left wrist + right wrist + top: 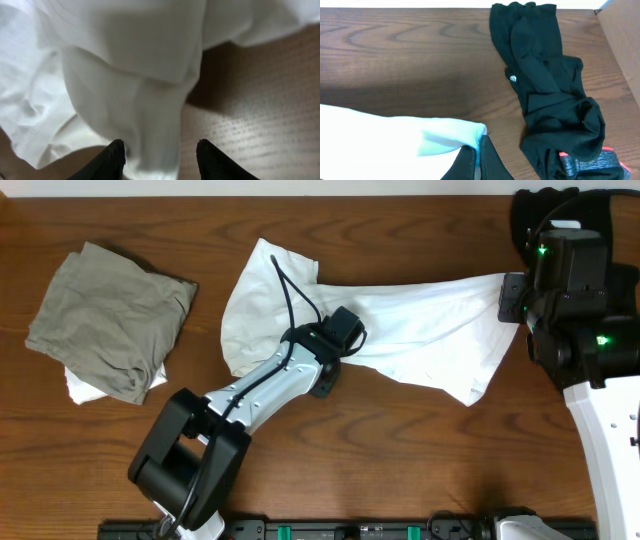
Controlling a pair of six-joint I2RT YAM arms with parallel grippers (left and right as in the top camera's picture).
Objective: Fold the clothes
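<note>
The white T-shirt (420, 330) stretches from the middle of the table up to my raised right gripper; no print shows. My left gripper (345, 328) hangs over its middle. In the left wrist view the left gripper (160, 157) stands open around a hanging fold of the shirt (145, 100); the fold brushes the left finger and bare table shows beside the right one. My right gripper (512, 298) is at the shirt's right end. Seen from the right wrist, the right gripper (479, 155) is shut on the edge of the white cloth (395, 140).
A folded olive-grey garment (110, 320) lies at the left on top of a white piece (85, 388). A black garment (545, 100) lies just right of my right gripper, with a grey-and-pink piece (600, 162) under it. A pale wall (622, 30) borders the table there.
</note>
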